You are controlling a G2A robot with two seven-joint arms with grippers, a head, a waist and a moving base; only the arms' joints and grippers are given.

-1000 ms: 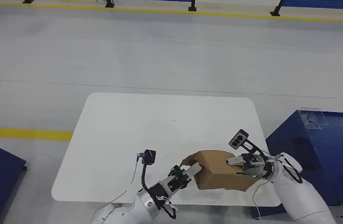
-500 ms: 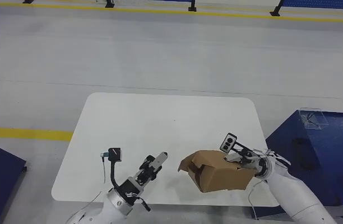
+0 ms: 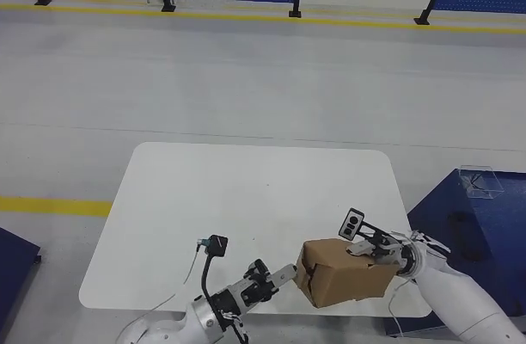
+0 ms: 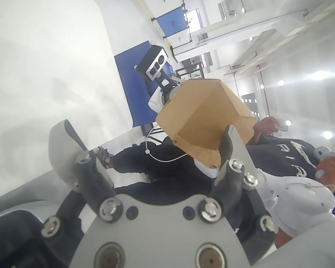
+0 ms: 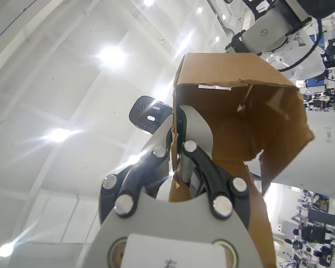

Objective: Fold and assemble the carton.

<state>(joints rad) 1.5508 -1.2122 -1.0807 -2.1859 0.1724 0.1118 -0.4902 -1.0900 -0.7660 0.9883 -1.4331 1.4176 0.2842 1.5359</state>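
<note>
Since the earlier frame, left gripper (image 3: 283,275) has returned beside the carton (image 3: 345,271), its flap now folded shut, above the table's (image 3: 246,198) near right edge; contact unclear. Left wrist view: jaws spread, one finger overlapping the carton. Right wrist view: right gripper (image 5: 175,140) pinches a carton wall, fingertips partly hidden.

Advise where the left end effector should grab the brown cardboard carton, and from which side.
Likely the left-face flap edge of the brown cardboard carton, coming in from the left: the right end effector pinches the opposite wall, and the open left end effector faces that side.
</note>
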